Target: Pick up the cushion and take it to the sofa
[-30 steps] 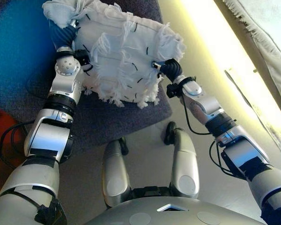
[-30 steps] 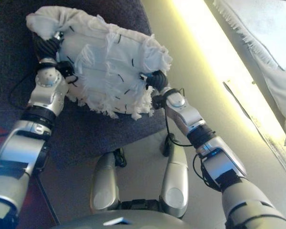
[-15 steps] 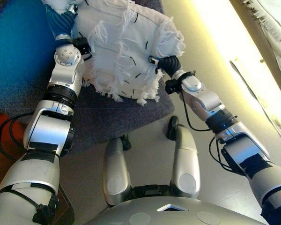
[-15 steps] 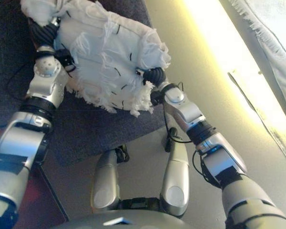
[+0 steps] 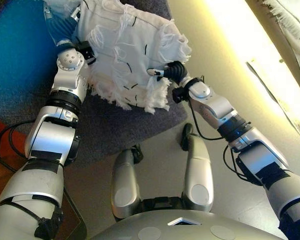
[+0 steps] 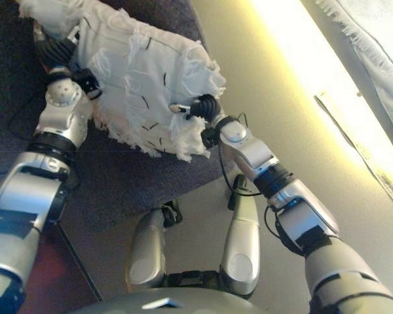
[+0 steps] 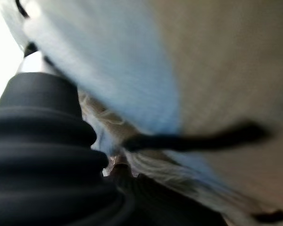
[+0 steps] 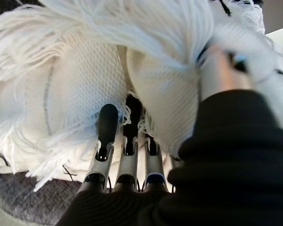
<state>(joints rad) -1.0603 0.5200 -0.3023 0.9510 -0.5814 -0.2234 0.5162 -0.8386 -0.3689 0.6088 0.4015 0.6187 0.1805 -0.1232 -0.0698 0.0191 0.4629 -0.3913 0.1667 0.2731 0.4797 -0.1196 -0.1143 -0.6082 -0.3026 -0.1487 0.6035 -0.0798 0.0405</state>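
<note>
The white cushion [image 5: 125, 50] with long fringes and black stitches rests between my two hands on a dark grey pad [image 5: 115, 125]. My right hand [image 5: 171, 71] is opening at its near right edge. In the right wrist view its fingers [image 8: 125, 162] lie under the cushion [image 8: 75, 84] and the thumb is on top. My left hand [image 5: 60, 31] is at the cushion's far left corner, under a fold of the cloth. The left wrist view shows only its dark cover and the cushion's cloth [image 7: 203, 70] close up.
The dark grey pad has a rounded near corner and a blue patch [image 5: 15, 50] on its left. Pale floor with a bright strip [image 5: 230, 50] runs along the right. A white fringed cloth [image 5: 290, 20] lies at the top right. Red-brown floor [image 5: 0, 150] shows at the lower left.
The cushion has moved away from me and a little to the left, being let go by both hands. My right hand has moved left with its edge.
</note>
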